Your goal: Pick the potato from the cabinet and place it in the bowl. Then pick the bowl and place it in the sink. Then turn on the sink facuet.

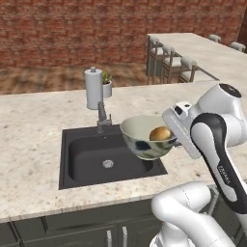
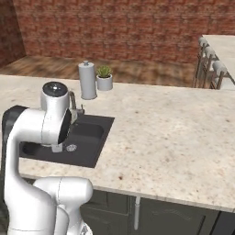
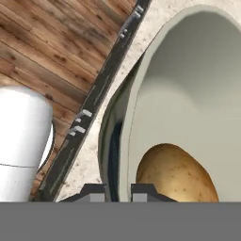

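While the gripper (image 3: 117,190) pinches the rim of the bowl (image 1: 144,136) between its two fingers, one inside the wall and one outside, the bowl hangs tilted in the air above the right end of the sink (image 1: 91,157), clear of the basin floor. Inside it the potato (image 1: 160,133) rests against the cream wall, close to the fingers. At the sink's back edge stands the sink facuet (image 1: 102,117), and behind it on the worktop (image 1: 29,120) are a paper-towel holder (image 1: 93,88) and a small potted plant (image 1: 106,84).
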